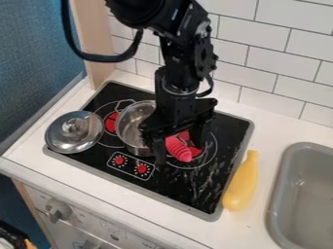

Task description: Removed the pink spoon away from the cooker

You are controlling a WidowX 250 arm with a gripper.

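At the near edge, a knob [58, 210] is mounted on the white front panel below the counter [139, 210]. A sink [309, 194] is set into the counter at right. A yellow item [241, 184] is laid lengthwise just beside the right edge of the cooktop [185, 187]. Two red-centred dials are marked at the cooktop's near side. The lid [74, 132] is placed at the left, knob upward, overlapping the cooktop edge. The pink spoon [179, 150] is located over the right-hand burner marking, directly below the gripper [176, 142]; whether it is supported by the cooktop cannot be told. Whether the jaws are apart, together or clamped on the spoon cannot be told. The pot [133, 124] is seated left of the spoon, partly hidden by the gripper. White wall tiles [276, 63] are fitted behind the counter.
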